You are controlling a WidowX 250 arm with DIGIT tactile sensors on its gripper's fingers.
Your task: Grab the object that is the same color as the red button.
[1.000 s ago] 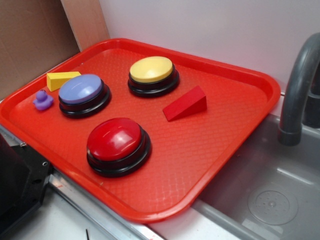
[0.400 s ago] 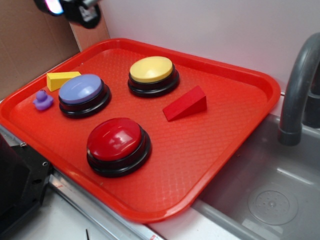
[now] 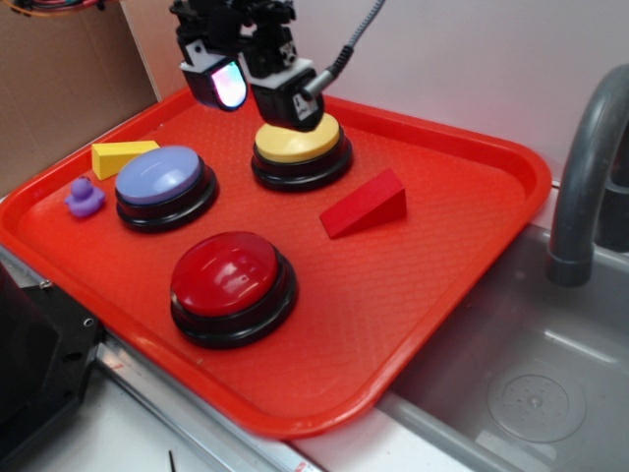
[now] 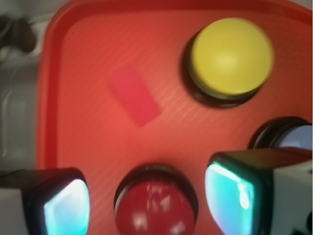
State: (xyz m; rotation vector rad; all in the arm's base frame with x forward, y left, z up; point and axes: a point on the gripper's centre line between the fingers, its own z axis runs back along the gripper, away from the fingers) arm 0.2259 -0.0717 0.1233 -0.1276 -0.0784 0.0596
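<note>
The object, a small matte red wedge (image 3: pixel 366 204), lies on the red tray (image 3: pixel 462 285) right of centre; in the wrist view the wedge (image 4: pixel 134 99) appears blurred. The glossy red button (image 3: pixel 228 275) on its black base sits near the tray's front. My gripper (image 3: pixel 251 93) hovers above the tray's back, in front of the yellow button (image 3: pixel 305 147), well left of and above the wedge. It is open and empty. In the wrist view the red button (image 4: pixel 155 208) shows far below, between the fingers of the gripper (image 4: pixel 149 200).
A lavender button (image 3: pixel 160 177), a yellow wedge (image 3: pixel 123 155) and a purple duck (image 3: pixel 85 197) sit at the tray's left. A grey faucet (image 3: pixel 590 167) and sink (image 3: pixel 531 383) are to the right. A wall stands behind the tray.
The gripper came in from the upper left and moved right and down, now hanging over the tray's back by the yellow button. Objects on the tray have not moved.
</note>
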